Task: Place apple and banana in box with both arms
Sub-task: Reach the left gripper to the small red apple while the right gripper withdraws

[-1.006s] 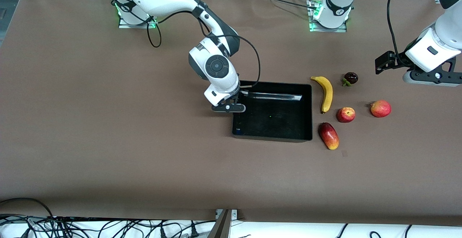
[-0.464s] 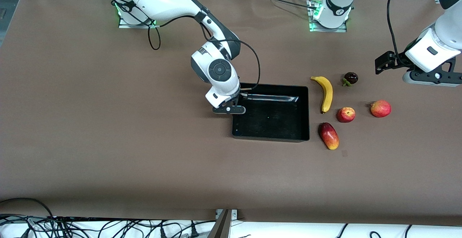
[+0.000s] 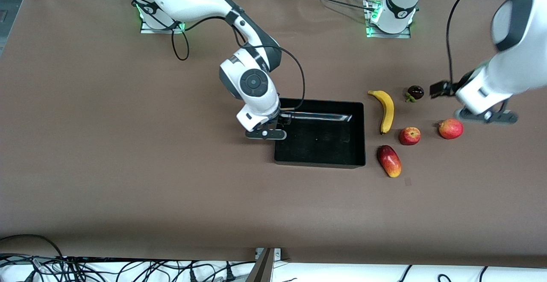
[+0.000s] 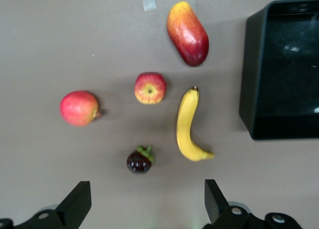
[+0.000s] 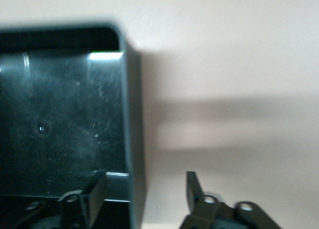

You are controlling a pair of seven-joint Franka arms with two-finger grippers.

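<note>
A brown tabletop (image 3: 128, 166) holds an empty black box (image 3: 362, 132) near its middle, with fruit clustered just beside it toward the left arm's end. The banana (image 3: 386, 111) lies nearest the box, its long axis running roughly alongside the box's end wall, and the apple (image 3: 409, 136) sits close by, between a red-yellow mango (image 3: 389, 161) and a larger red-orange fruit (image 3: 450, 128). A small dark mangosteen (image 3: 415, 92) lies a little farther from the front camera. The left hand (image 4: 144, 201) hovers over this fruit cluster, fingers spread wide and holding nothing, so it is the nearer arm. The right hand (image 5: 142, 189) straddles the box's wall at the other end, fingers apart and seemingly not clamping it, though its view is blurred.
</note>
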